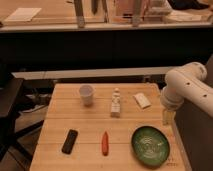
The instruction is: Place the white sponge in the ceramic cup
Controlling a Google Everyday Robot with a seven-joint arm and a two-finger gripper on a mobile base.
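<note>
Green plate (149,145) sits closest to me, at the front right of the tabletop (60,117). Just behind it, at the right edge, the gripper (168,116) hangs under the white arm (187,90). I cannot tell from this view whether it is spread or closed.

Nearest to it, just to its left, the sponge (142,100) lies flat and slightly skewed, touching nothing. Beyond that a small pale bottle (116,102) stands upright, and further left the cup (86,94) stands mouth up, well apart from the sponge. A dark phone (69,141) and a carrot (105,143) lie along the front, out of my way.

As I judge it, the grasp has not begun. I would turn the wrist to match the sponge's skew and close across its narrow side. The bottle stands right on the line to the cup, so I would lift high before crossing. Over the cup I would centre carefully and lower the sponge end first, since a nudge on the rim could tip it.
</note>
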